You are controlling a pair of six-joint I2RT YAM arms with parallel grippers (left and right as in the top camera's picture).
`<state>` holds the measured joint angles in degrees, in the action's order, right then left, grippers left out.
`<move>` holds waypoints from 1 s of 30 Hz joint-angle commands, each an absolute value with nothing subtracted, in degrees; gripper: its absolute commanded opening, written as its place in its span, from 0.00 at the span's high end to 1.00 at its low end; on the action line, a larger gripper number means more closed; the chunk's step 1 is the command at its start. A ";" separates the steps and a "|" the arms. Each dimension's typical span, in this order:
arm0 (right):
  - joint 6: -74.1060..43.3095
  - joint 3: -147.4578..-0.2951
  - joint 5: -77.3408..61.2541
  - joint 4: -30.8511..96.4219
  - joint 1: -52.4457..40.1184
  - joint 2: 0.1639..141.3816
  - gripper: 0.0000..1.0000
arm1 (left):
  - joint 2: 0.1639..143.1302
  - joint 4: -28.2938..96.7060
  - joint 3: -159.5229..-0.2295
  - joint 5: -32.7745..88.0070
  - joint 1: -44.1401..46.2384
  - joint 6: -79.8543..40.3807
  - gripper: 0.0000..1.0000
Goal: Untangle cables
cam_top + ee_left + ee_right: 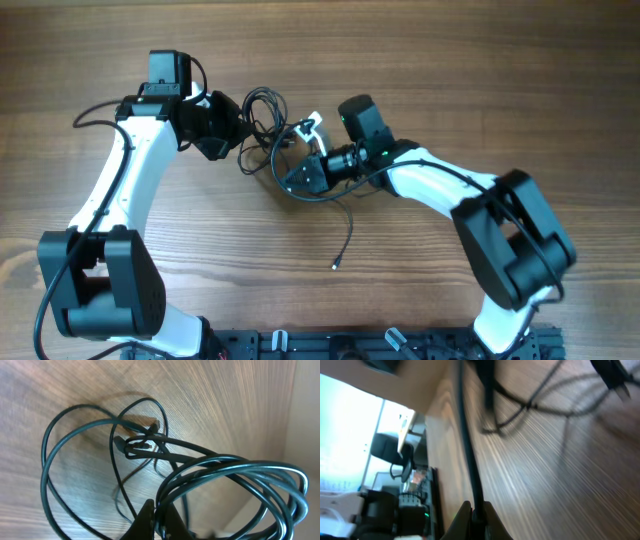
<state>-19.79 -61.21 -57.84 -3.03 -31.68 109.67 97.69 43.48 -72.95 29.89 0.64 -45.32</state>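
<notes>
Cables: a small black snarl in the middle of the counter, a little toward the far edge, lying between the two claws. One loose tail runs off toward the near edge and ends in a tiny plug, well apart from the knot.

Left claw: pressed together on the left side of the bundle. Its wrist view shows several turns of the coil gathered at the fingertips, with wider loops fanning out over the wood and two small plug ends crossing at the centre of the tangle. Judged purpose: an anchor grip, holding the bulk of the bundle in place so that it cannot slide.

Right claw: closed, pinching a single strand that runs taut straight out from between its fingers. The rest of the snarl shows blurred beyond it. Probably picked alone so one wire can be drawn out of the loops.

The white piece at the right side of the knot is part of the right claw.

Judgement: early in the task, knot intact. The next pull should be slow and away from the left grip. A sharp tug could tighten the crossing at the plugs.
</notes>
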 commanded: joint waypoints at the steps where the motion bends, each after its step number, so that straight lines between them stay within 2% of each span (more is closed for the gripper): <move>1: -28.34 -61.45 -58.17 -5.67 -31.48 103.39 0.96 | 96.23 43.48 -72.97 30.41 2.02 -28.12 0.96; 5: -43.07 -61.45 -56.38 -8.54 -31.51 102.96 0.96 | 96.23 42.83 -72.95 30.37 5.39 -21.15 0.96; 12: -59.70 -61.45 -56.53 -8.58 -31.70 102.96 0.96 | 96.23 39.53 -72.97 30.39 6.59 -20.67 0.96; 13: -60.03 -61.45 -56.25 -8.71 -31.64 102.96 0.87 | 96.20 39.38 -72.97 30.41 6.59 -19.64 0.96; 15: -60.01 -61.45 -56.55 -10.24 -31.31 102.89 0.37 | 96.20 39.66 -72.95 30.65 6.59 -17.80 0.96; 16: -60.01 -61.45 -57.12 -10.92 -31.27 102.63 0.25 | 96.20 39.88 -72.95 30.74 6.59 -16.84 0.96; 17: -59.94 -61.47 -58.33 -12.29 -31.27 102.04 0.04 | 96.18 40.14 -72.97 31.11 6.59 -15.59 0.96; 20: -54.65 -61.49 -56.64 -12.58 -31.27 96.27 0.01 | 94.63 40.14 -72.97 33.43 6.59 -12.19 0.96; 24: -42.83 -61.49 -47.88 -5.50 -30.20 87.59 0.00 | 89.54 38.04 -72.97 33.45 6.59 -12.40 0.96; 27: -35.77 -61.49 -45.12 -0.12 -26.74 84.44 0.00 | 86.21 37.87 -72.97 33.47 6.59 -12.36 0.96; 30: -33.82 -61.49 -45.04 2.46 -21.23 83.99 0.00 | 83.90 37.93 -72.97 33.87 6.59 -12.38 0.96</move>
